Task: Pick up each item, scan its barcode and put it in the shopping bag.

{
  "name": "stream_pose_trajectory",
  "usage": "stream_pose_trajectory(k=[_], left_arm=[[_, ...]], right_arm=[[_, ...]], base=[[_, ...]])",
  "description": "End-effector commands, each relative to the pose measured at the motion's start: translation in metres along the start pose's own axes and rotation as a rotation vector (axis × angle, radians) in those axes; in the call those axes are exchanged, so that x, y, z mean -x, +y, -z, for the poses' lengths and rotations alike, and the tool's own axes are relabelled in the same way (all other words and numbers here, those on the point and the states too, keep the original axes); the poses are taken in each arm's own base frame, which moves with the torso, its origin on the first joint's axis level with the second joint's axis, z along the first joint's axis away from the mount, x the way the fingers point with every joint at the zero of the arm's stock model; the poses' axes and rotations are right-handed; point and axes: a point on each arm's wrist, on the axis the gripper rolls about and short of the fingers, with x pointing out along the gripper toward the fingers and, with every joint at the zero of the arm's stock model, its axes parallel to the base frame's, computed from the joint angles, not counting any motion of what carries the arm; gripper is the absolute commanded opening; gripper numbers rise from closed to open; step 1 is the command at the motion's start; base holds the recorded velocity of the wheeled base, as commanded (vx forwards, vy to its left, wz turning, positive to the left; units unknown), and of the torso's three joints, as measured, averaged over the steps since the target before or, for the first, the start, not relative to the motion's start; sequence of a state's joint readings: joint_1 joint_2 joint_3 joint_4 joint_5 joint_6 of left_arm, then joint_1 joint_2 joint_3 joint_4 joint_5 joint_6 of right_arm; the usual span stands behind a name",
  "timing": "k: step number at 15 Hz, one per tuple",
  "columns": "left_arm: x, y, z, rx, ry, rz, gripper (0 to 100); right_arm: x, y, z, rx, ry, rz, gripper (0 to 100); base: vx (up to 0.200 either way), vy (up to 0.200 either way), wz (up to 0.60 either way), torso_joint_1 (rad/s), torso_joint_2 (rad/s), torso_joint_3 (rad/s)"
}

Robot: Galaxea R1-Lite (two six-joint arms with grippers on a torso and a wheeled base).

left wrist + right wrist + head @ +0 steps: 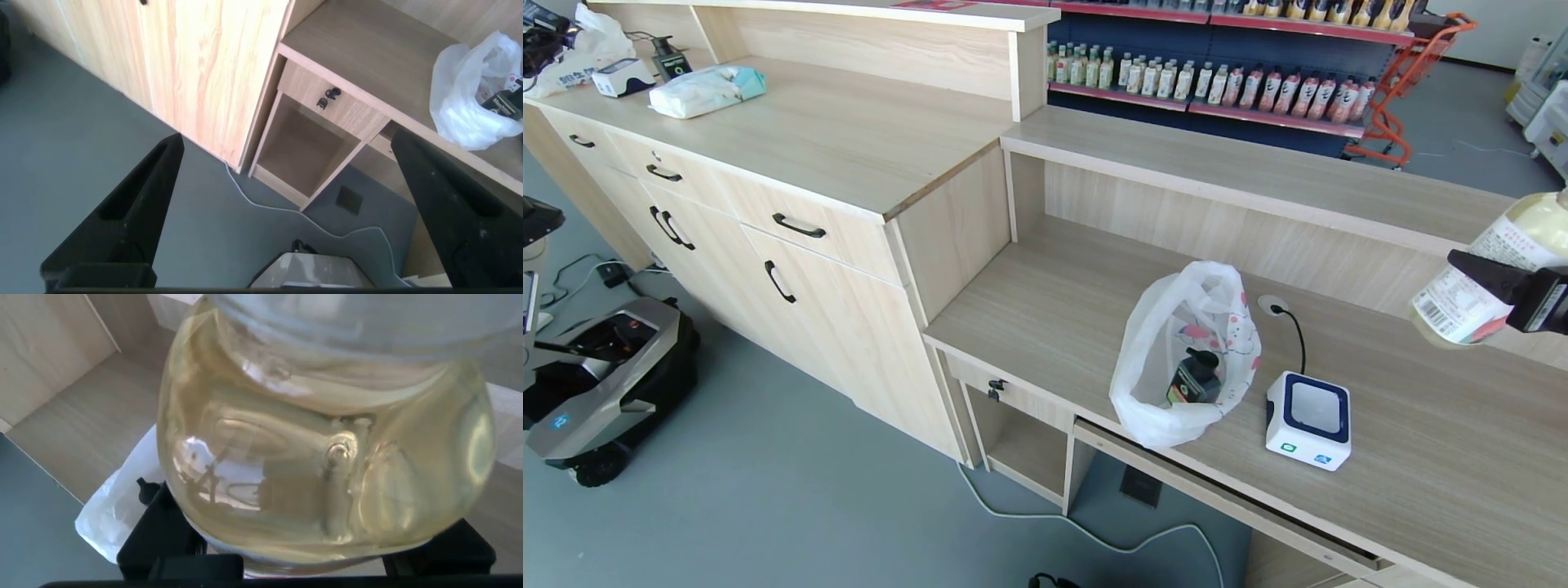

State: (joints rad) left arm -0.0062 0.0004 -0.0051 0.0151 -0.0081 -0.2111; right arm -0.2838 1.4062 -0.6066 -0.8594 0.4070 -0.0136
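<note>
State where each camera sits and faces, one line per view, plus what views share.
Head view: robot's head, facing forward and down at counter, shopping bag, scanner; right gripper holding bottle.
Left wrist view: left arm, facing down at floor and counter; open left gripper.
Right wrist view: right arm, facing the held bottle close up.
Shared: the shopping bag, in all three.

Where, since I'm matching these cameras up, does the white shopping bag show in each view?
Head view: the shopping bag stands mid-desk, beside the scanner.
Left wrist view: the shopping bag sits on the desk, beyond the open left gripper.
Right wrist view: the shopping bag lies to the left of the bottle held in the right gripper.
Shared landmark: the light wood desk top under the shopping bag.
</note>
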Motion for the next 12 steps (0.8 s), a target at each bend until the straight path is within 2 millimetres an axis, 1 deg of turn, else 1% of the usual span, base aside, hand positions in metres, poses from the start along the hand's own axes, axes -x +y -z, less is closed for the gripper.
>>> stream_pose_trajectory(k=[1,2,6,8,9,12], left_arm=[[0.0,0.0,0.0,0.001,0.001,0.004,100],[0.0,0.0,0.0,-0.001,0.004,0.005,100],[0.0,0.0,0.0,-0.001,0.003,0.005,100],[0.0,0.0,0.0,-0.002,0.004,0.005,100],[0.0,0.0,0.0,-0.002,0.004,0.005,100],[0.0,0.0,0.0,0.001,-0.001,0.0,100]], right_arm=[[-0.006,0.0,0.006,-0.01,0.022,-0.007,0],[-0.009,0.001,0.008,-0.013,0.029,-0.014,0],[-0.021,0.01,0.016,-0.026,0.058,-0.043,0],[-0.038,0.018,0.019,-0.03,0.066,-0.068,0],[-0.05,0.022,0.019,-0.03,0.066,-0.079,0],[-0.097,0.021,0.031,-0.031,0.084,-0.035,0]], base=[[0.0,0.0,0.0,0.0,0.0,0.0],[0.0,0.0,0.0,0.0,0.0,0.0],[0.0,0.2,0.0,-0.002,0.0,0.006],[0.0,0.2,0.0,0.019,0.01,-0.005],[0.0,0.2,0.0,0.002,0.01,0.002],[0.0,0.0,0.0,0.0,0.0,0.0]])
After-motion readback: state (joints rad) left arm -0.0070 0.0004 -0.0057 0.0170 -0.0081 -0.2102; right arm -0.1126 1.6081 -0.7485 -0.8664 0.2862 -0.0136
